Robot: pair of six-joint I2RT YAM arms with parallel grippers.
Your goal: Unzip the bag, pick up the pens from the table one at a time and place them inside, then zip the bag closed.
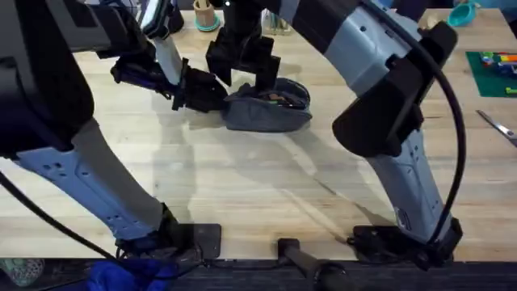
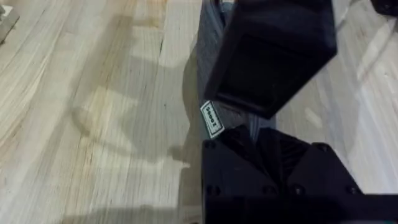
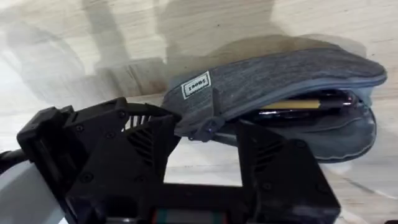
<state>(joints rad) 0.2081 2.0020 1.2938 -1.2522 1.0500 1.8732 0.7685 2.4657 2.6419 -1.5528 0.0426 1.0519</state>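
From overhead, my right gripper [image 1: 257,66] covers the far side of the bag [image 1: 271,109], and my left gripper [image 1: 198,90] hides its near end, so I cannot see the pull loop or where the fingers close. Both arms rise close under the camera, large and blurred, blocking much of the table [image 1: 242,186]. In the left wrist view a dark block covers most of the bag, leaving a strip with a small label I cannot read. In the right wrist view the pens [image 3: 305,107] sit inside the open bag, their ends hidden. The scissors [image 1: 499,127] are cut by the edge.
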